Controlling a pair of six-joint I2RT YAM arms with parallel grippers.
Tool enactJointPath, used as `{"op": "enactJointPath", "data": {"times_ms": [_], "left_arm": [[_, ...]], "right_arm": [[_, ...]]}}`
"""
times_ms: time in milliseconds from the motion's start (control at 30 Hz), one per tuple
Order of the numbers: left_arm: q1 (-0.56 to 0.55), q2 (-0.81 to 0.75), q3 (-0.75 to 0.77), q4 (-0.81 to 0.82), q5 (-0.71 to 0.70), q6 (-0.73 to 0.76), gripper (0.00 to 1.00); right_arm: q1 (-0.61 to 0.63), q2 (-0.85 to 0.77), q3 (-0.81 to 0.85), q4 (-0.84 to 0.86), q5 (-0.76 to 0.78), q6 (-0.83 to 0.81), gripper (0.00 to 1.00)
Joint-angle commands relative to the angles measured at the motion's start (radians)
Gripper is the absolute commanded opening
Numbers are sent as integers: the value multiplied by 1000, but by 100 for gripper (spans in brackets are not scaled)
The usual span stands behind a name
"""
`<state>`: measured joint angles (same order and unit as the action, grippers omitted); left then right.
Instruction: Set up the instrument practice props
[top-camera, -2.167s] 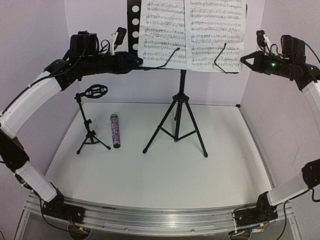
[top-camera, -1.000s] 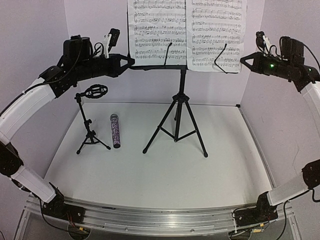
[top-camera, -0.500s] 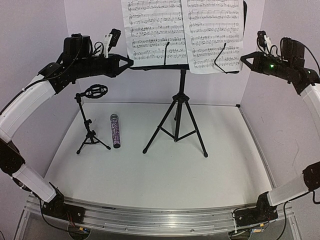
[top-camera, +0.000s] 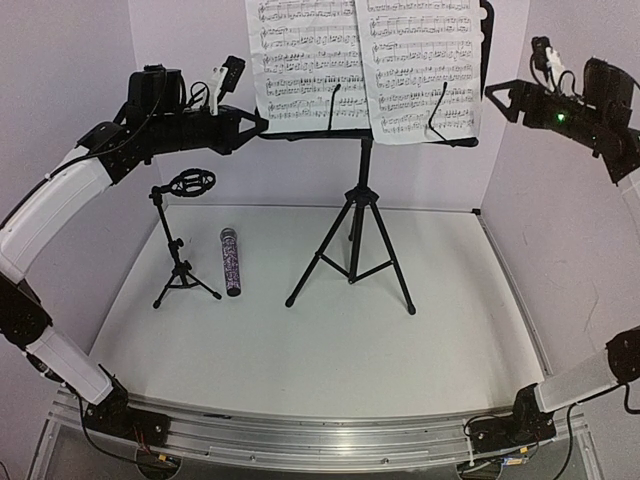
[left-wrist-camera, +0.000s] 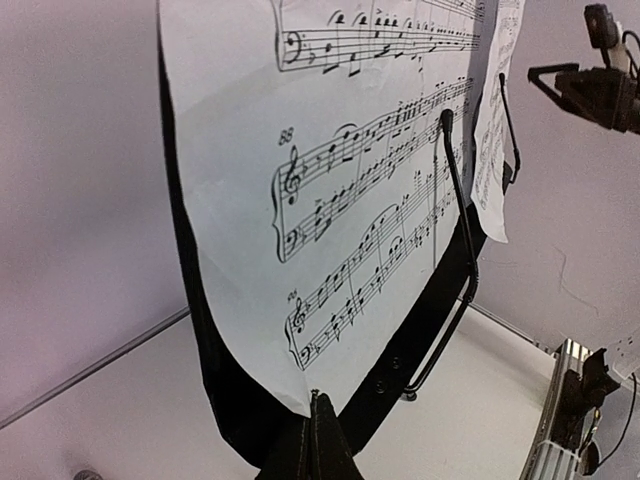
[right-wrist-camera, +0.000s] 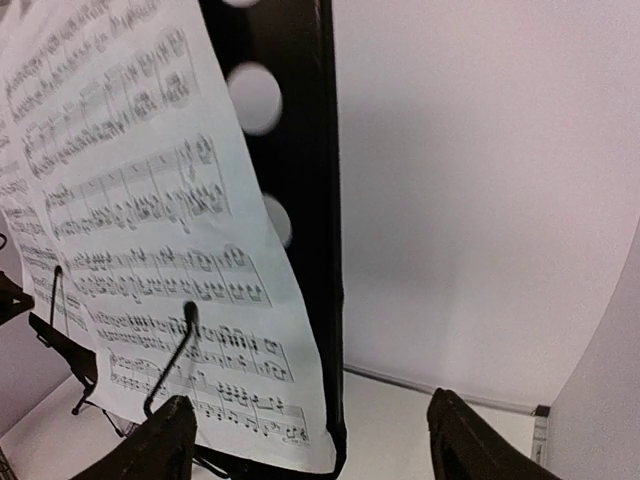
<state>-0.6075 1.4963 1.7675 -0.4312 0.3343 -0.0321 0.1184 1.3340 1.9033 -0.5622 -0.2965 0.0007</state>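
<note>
top view: music stand (top-camera: 361, 205) upright mid-bench (top-camera: 330, 350), two sheets (top-camera: 305, 60) on it; microphone (top-camera: 231, 262) lying beside mic stand (top-camera: 178, 255), left | left wrist: left pincer (top-camera: 260, 122) pinched on left sheet's lower-left corner | right wrist: right pincer (top-camera: 492, 95) wide, clear of stand's perforated right edge

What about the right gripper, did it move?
Yes. The right gripper has gone up and slightly right, away from the music stand, whose tripod legs stayed put.
</note>
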Motion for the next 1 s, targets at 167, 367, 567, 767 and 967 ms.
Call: {"op": "enactJointPath", "data": {"times_ms": [167, 367, 567, 767, 967], "left_arm": [[6, 38, 124, -60, 21, 107, 0], [6, 32, 108, -52, 17, 96, 0], [6, 26, 84, -47, 9, 87, 0], [6, 18, 66, -37, 12, 74, 0], [6, 22, 65, -28, 18, 72, 0]], "right_arm": [[-4, 244, 516, 63, -173, -54, 80], [-5, 344, 613, 241, -275, 43, 70], [-4, 418, 689, 379, -290, 95, 66], [-3, 409, 646, 479, -332, 132, 60], [-1, 371, 577, 530, -351, 162, 54]]}}
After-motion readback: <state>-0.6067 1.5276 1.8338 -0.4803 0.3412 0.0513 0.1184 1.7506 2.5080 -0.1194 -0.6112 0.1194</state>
